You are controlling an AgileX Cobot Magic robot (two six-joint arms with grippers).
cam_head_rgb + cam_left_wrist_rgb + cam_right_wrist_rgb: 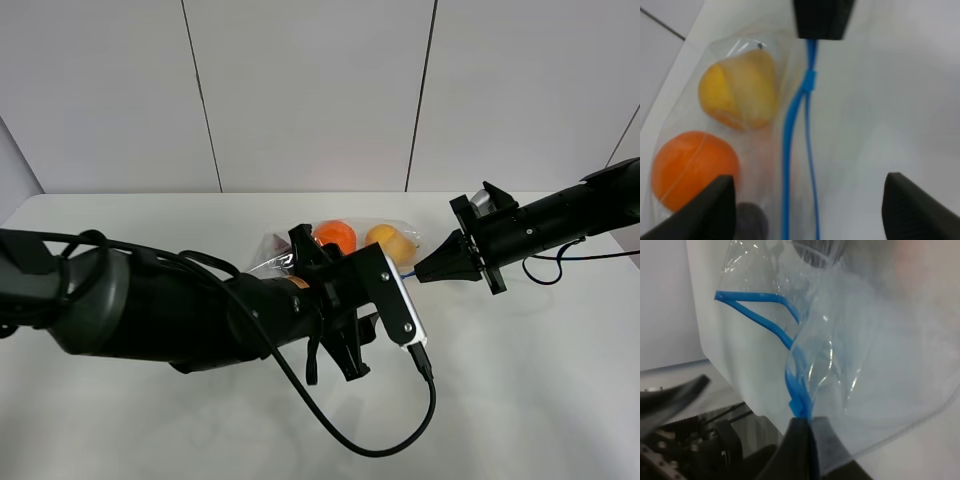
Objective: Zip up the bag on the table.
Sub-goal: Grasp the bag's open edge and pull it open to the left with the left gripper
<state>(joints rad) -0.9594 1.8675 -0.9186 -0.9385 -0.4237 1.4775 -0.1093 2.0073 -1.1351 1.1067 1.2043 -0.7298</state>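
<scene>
Blue zip strip (791,377), pinched by the right fingers (792,452), shows clearest in wrist views.

bag (365,230) on table (540,390), produce (337,236) inside bag

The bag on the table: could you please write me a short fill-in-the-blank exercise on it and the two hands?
The zip strip of the bag is coloured ____.
The right hand is ____ on one end of that strip.
The left hand is ____, one finger on either side of the strip.
The round fruit beside the yellow fruit is coloured ____.
Missing words: blue; shut; open; orange.
</scene>
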